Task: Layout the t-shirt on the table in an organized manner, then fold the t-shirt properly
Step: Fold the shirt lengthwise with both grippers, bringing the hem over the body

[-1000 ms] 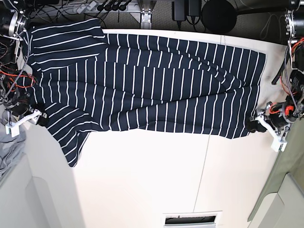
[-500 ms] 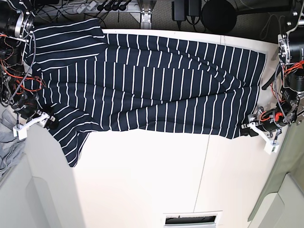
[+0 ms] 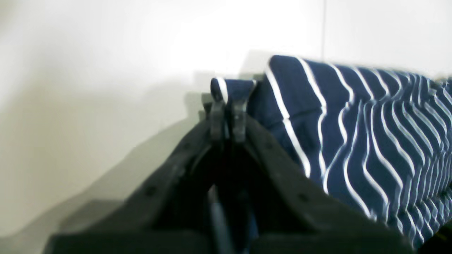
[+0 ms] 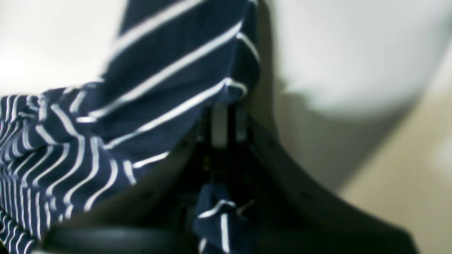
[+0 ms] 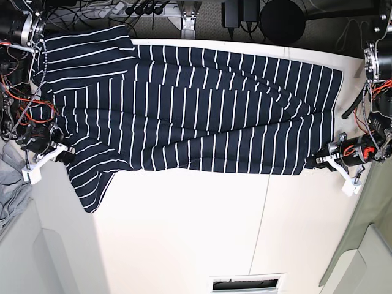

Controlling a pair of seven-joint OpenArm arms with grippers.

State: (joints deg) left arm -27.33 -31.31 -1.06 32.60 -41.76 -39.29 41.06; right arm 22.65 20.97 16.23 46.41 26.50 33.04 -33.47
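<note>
- Underneath everything lies the counter (image 5: 196, 233), cream and smooth, with a thin dark seam running across its bare near part.
- Spread over its far half is the t-shirt (image 5: 202, 116), dark navy with thin white stripes, lying mostly flat; one sleeve hangs toward the near side at the base view's left.
- A plain grey garment (image 5: 9, 190) sits off the counter's left edge in that view.
- My left gripper (image 3: 227, 121) has its jaws clamped together on a small fold of the shirt's corner, at the base view's right.
- My right gripper (image 4: 226, 125) has its jaws pressed shut on the striped cloth's edge at the opposite end.
</note>
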